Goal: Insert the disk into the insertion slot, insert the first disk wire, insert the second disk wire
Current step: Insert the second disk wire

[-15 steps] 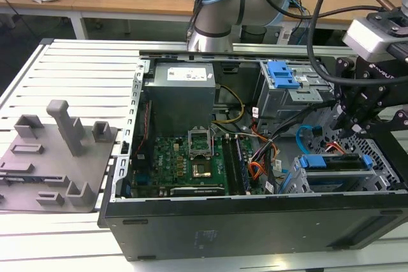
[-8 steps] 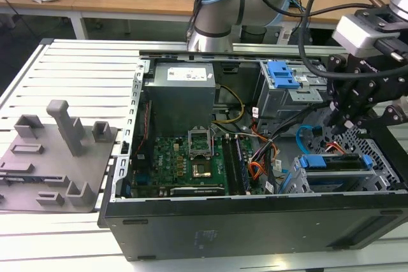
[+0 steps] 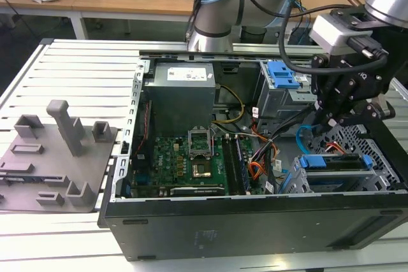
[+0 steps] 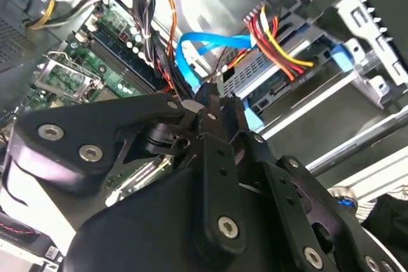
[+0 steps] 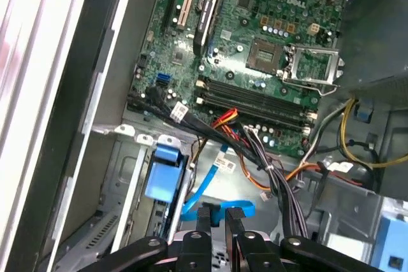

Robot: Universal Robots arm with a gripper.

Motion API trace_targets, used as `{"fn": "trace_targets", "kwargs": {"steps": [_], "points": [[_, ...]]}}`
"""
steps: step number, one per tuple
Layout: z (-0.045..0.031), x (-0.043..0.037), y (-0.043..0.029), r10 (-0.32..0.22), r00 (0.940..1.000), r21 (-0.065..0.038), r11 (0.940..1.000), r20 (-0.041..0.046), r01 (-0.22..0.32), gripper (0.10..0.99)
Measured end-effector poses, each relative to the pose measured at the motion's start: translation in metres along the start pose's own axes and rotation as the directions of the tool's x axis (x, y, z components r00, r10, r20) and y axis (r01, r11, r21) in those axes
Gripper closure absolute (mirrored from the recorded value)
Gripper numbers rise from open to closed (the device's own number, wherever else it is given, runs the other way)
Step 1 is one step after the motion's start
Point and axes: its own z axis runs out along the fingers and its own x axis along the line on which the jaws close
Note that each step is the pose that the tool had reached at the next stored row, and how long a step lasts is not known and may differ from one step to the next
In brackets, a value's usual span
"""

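Note:
The disk [image 3: 333, 162], in its blue carrier, lies inside the grey perforated insertion slot [image 3: 354, 137] at the exterior view's right end of the open computer case. In the second wrist view the red-yellow-orange first disk wire [image 4: 280, 50] reaches the disk's [image 4: 258, 76] rear edge. The light-blue second disk wire [image 4: 191, 48] loops just beside it. My gripper [image 3: 330, 124] hangs over the rear of the slot. Its fingers [image 4: 209, 97] are closed on the dark plug end of the blue wire [image 5: 207, 186], and in the first wrist view the gripper [image 5: 218, 218] sits right at the loop.
A motherboard [image 3: 185, 157] and grey power supply [image 3: 178, 90] fill the case's middle and left. A taller bay with a blue latch [image 3: 280, 81] stands behind the slot. Black cable bundles [image 5: 268, 170] run close by the gripper. A grey fixture plate [image 3: 57, 151] lies outside the case.

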Motion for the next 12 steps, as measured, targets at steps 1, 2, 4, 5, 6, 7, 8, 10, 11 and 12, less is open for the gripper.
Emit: {"fn": "trace_targets", "kwargs": {"steps": [1, 2, 4, 5, 6, 7, 8, 10, 11, 12], "points": [[0.0007, -0.0005, 0.0020, 0.000, 1.0000, -0.003, 1.0000, -0.0094, 0.000, 0.847], [0.0014, -0.0011, 0.0041, 0.001, 0.9998, -0.005, 1.0000, -0.0201, -0.001, 0.847], [0.0032, -0.0020, 0.0059, 0.002, 0.9994, -0.009, 1.0000, -0.0334, -0.002, 0.847], [0.0056, -0.0032, 0.0054, 0.002, 0.9991, -0.011, 0.9999, -0.0432, -0.002, 0.847], [0.0076, -0.0037, 0.0052, 0.002, 0.9989, -0.013, 0.9999, -0.0476, -0.003, 0.847], [0.0085, -0.0038, 0.0052, 0.002, 0.9988, -0.013, 0.9999, -0.0488, -0.003, 0.847], [0.0088, -0.0038, 0.0052, 0.002, 0.9988, -0.013, 0.9999, -0.0499, -0.003, 0.847], [0.0088, -0.0038, 0.0052, 0.002, 0.9987, -0.013, 0.9999, -0.0502, -0.003, 0.847], [0.0089, -0.0038, 0.0052, 0.002, 0.9987, -0.013, 0.9999, -0.0503, -0.003, 0.847], [0.0089, -0.0038, 0.0052, 0.002, 0.9987, -0.013, 0.9999, -0.0505, -0.003, 0.863]]}}
